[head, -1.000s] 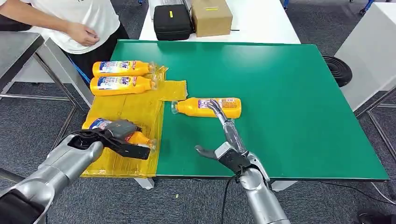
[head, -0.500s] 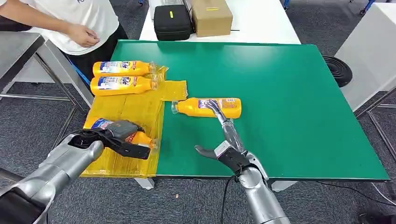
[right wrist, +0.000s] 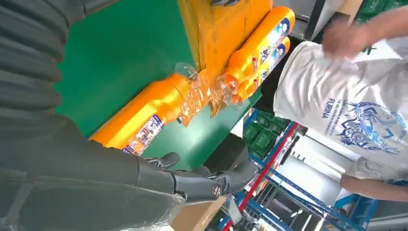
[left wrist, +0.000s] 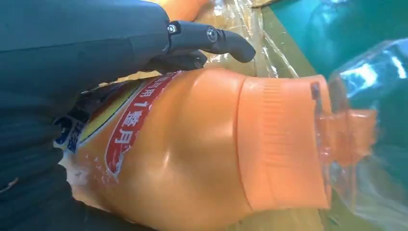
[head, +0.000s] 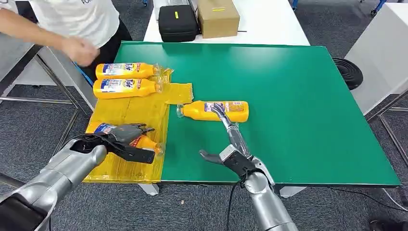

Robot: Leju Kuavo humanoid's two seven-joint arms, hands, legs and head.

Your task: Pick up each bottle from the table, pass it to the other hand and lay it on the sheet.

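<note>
Four orange bottles lie on their sides. Two [head: 124,70] [head: 122,87] rest at the far end of the yellow sheet [head: 130,113]. A third [head: 146,143] lies at the sheet's near end under my left hand [head: 126,141]; the left wrist view shows its fingers [left wrist: 211,38] lifted off the bottle's body [left wrist: 192,144]. The fourth bottle [head: 216,110] lies on the green table [head: 288,96]. My right hand [head: 232,144] is stretched out flat toward it, fingertips over its label. In the right wrist view that bottle [right wrist: 144,118] lies beyond the fingers [right wrist: 202,183].
A person stands at the far left corner, one hand [head: 79,50] hovering near the two far bottles. A black case [head: 178,21] and a cardboard box [head: 217,17] sit on the white table behind. A metal table [head: 19,48] stands to the left.
My left hand's fingers have lifted off the bottle on the sheet. The person's hand has swung down toward the far bottles. My right hand has barely moved.
</note>
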